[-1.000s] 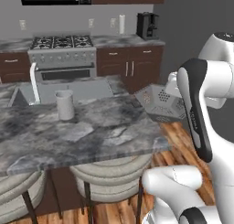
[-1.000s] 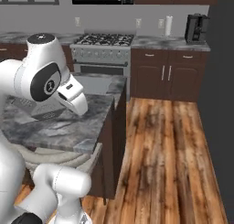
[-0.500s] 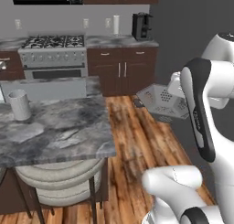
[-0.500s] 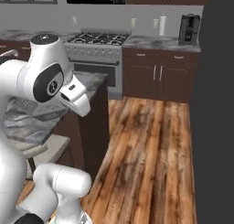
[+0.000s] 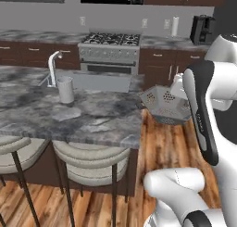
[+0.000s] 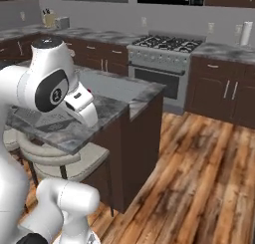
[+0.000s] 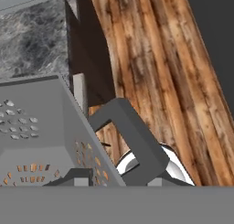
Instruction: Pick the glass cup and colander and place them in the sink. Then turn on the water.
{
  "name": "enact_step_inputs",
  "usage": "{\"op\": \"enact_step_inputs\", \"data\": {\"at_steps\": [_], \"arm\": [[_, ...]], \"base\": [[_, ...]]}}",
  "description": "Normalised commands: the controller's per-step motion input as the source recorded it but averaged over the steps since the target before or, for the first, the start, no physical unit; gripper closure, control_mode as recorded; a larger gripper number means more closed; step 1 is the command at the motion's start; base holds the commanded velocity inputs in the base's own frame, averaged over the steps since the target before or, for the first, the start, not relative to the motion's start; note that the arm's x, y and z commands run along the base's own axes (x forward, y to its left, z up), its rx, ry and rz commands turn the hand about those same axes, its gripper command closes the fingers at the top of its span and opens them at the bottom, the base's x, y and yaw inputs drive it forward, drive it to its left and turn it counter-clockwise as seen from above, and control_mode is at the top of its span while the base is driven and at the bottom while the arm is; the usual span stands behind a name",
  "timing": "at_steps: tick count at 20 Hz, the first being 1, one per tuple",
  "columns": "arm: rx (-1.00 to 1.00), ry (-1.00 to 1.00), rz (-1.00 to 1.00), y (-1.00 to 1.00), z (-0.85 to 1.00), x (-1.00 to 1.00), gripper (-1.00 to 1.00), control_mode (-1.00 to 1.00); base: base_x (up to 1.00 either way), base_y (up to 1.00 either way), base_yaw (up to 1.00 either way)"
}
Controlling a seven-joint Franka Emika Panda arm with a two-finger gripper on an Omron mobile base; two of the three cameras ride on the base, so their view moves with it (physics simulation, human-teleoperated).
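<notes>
The colander (image 5: 163, 104), a grey faceted bowl with small holes, hangs in the air just off the right end of the island counter (image 5: 69, 117). My gripper (image 5: 173, 97) is shut on its rim. In the hand view the colander's wall (image 7: 41, 131) and its loop handle (image 7: 132, 136) sit close up above the wood floor. The glass cup (image 5: 65, 90) stands upright on the counter beside the pale arched faucet (image 5: 53, 66). The grey sink (image 5: 101, 81) lies just behind and to the right of the cup, and no water runs from the faucet.
Two round stools (image 5: 92, 160) (image 5: 11, 147) are tucked under the island's near edge. A stove (image 5: 109, 49) and dark cabinets line the back wall. Wood floor (image 6: 199, 173) lies open to the right of the island.
The whole picture has shifted, so the base has moved and the island sits differently in both views. The colander stays in my gripper at the same place relative to the arm.
</notes>
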Motion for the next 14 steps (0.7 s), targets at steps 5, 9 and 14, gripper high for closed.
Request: {"op": "enact_step_inputs", "data": {"at_steps": [5,9,14], "arm": [[0.00,0.00,0.00,0.00,0.00,0.00,1.00,1.00],[0.00,0.00,0.00,0.00,0.00,0.00,1.00,1.00],[0.00,0.00,0.00,0.00,0.00,0.00,1.00,1.00]], "base": [[0.00,0.00,0.50],[0.00,0.00,0.50],[0.00,0.00,0.50]]}}
